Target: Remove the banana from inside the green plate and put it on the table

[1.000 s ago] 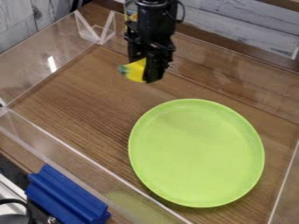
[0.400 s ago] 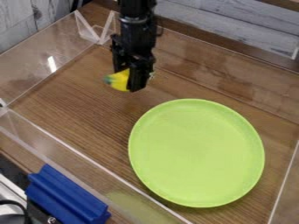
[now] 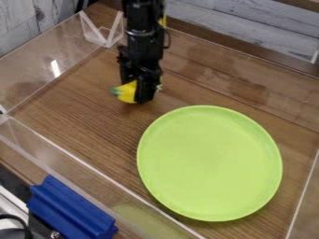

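Observation:
The small yellow banana (image 3: 126, 91) with its green tip sits between the black fingers of my gripper (image 3: 140, 91), which is shut on it and points straight down. It is held low, right at the brown wooden table (image 3: 75, 131), to the upper left of the green plate. I cannot tell whether the banana touches the wood. The large lime-green plate (image 3: 210, 161) lies flat at the lower right with nothing in it.
Clear acrylic walls (image 3: 32, 70) ring the table, with a clear bracket (image 3: 100, 33) at the back left. A blue block (image 3: 69, 213) lies outside the front wall at the lower left.
My gripper has carried the banana down and to the left, from above the table near the plate's far rim to just over the wood. The plate has not moved.

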Controlling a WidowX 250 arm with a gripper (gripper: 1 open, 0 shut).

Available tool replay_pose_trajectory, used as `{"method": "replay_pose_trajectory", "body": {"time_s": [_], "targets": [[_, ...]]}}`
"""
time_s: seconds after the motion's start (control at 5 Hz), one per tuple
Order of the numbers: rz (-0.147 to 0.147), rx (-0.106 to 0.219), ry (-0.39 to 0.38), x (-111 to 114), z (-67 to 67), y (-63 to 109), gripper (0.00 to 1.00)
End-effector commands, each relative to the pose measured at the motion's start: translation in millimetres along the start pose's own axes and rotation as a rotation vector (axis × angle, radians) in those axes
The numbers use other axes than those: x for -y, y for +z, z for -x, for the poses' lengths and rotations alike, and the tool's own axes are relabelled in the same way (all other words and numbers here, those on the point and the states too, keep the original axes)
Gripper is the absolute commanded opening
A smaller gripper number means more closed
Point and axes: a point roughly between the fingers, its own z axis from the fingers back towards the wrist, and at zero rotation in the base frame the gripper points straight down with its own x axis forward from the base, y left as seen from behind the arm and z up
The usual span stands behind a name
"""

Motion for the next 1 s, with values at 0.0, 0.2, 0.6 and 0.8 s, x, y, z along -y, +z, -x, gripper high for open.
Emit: {"method": "replay_pose_trajectory", "body": {"time_s": [0.0, 0.2, 0.6, 0.8], "targets": [[-0.03, 0.062, 0.011, -7.7, -7.1, 14.9, 1.0], [-0.021, 0.065, 0.013, -5.9, -7.0, 13.1, 1.0], [-0.009, 0.074, 0.014, -3.2, -4.7, 15.4, 1.0], [-0.011, 0.073, 0.007, -1.8, -5.8, 13.8, 0.0]]}}
